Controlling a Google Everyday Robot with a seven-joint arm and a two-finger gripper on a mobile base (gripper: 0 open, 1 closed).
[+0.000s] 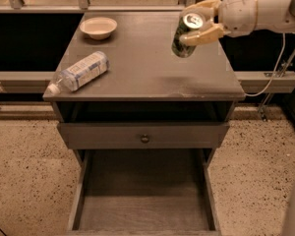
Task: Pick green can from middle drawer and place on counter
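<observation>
Cans: one small dark-green metal can [181, 48].
Gripper [184, 25]: one, cream, clasped it above grey wooden counter's [137, 65] right edge.

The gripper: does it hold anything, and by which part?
The gripper holds the green can by its upper end, one finger on each side near the lid, over the counter.
</observation>
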